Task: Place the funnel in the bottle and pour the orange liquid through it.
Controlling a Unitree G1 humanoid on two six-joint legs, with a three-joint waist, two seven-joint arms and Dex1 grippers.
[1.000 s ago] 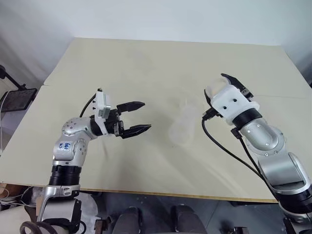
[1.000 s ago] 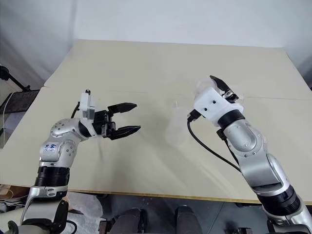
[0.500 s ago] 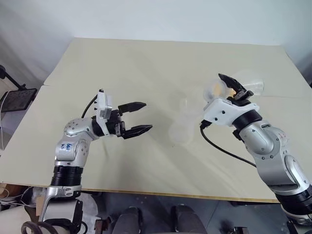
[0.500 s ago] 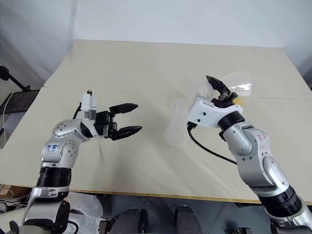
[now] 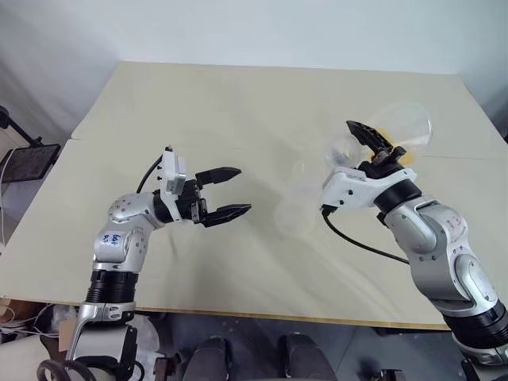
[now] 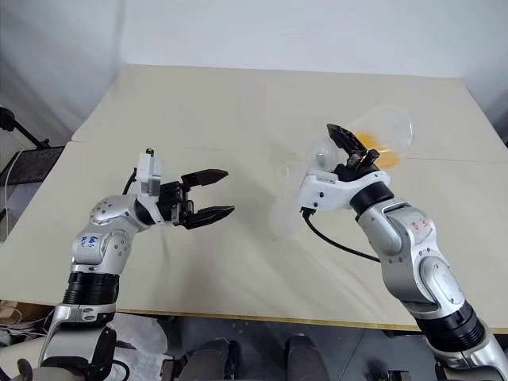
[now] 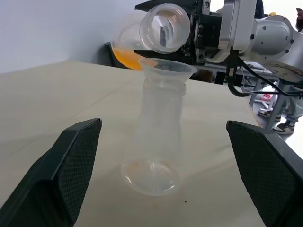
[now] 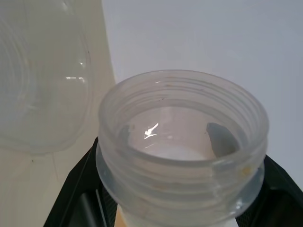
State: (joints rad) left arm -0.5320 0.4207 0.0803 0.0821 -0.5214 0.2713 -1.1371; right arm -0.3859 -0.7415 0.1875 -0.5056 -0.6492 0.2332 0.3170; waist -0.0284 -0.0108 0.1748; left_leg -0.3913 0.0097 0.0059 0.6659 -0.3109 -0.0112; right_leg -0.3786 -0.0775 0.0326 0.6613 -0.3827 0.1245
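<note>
The small clear bottle (image 7: 154, 137) stands upright mid-table with the clear funnel (image 7: 168, 71) seated in its neck. My right gripper (image 5: 373, 143) is shut on the neck of a larger clear flask (image 5: 405, 127), tipped on its side with its open mouth (image 7: 163, 28) just above the funnel's rim. The orange liquid (image 7: 125, 56) pools in the flask's lower side. A faint orange tint shows at the bottle's base. My left gripper (image 5: 242, 189) is open and points at the bottle from its left, apart from it, with fingers (image 7: 71, 165) on either side.
The tan table (image 5: 238, 103) has a seam across its middle and open surface all around the bottle. A dark stand (image 5: 24, 159) sits beyond the table's left edge.
My right wrist has rolled, tipping the flask over so its body swung up to the right and its mouth came down toward the funnel. The left arm has held still.
</note>
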